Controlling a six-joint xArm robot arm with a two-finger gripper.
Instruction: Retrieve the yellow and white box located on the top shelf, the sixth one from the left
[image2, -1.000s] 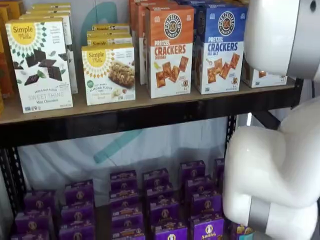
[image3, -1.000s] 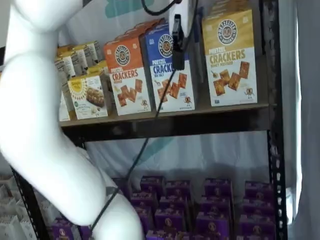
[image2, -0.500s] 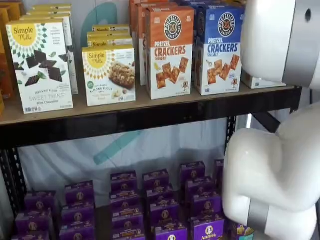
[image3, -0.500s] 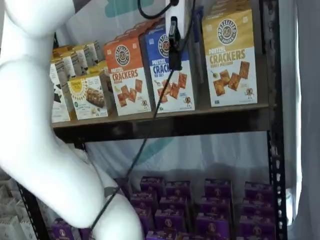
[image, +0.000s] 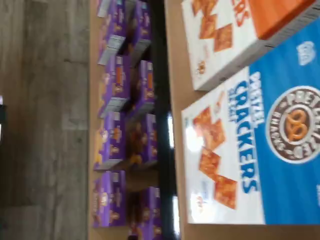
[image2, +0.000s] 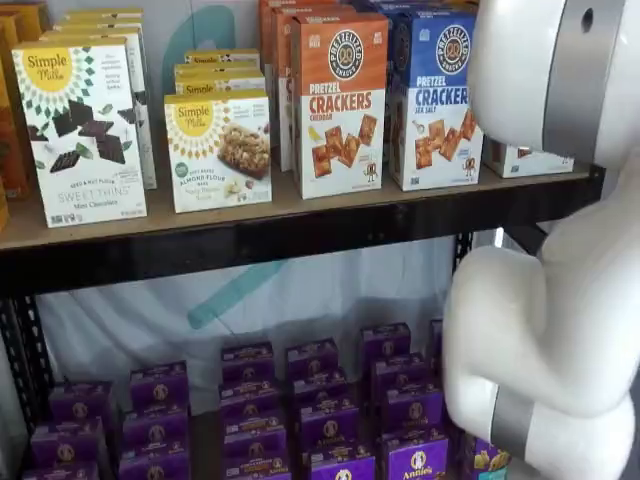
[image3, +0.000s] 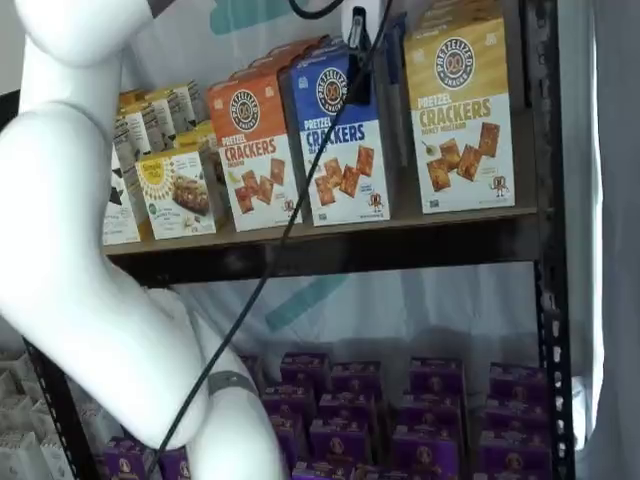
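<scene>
1. Standing at the far right end of the top shelf (image3: 330, 232), the yellow and white box (image3: 460, 115) has a gap at its left.
2. Hanging just left of it, the claw (image3: 357, 60) shows side-on; its spread can't be told.

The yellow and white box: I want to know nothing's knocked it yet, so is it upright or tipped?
Upright. In a shelf view the yellow and white box stands on the top shelf, face forward.

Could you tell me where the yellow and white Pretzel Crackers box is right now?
In a shelf view, the yellow and white cardboard box stands upright at the right end of the tan top shelf, beside the blue-topped cracker box.
</scene>
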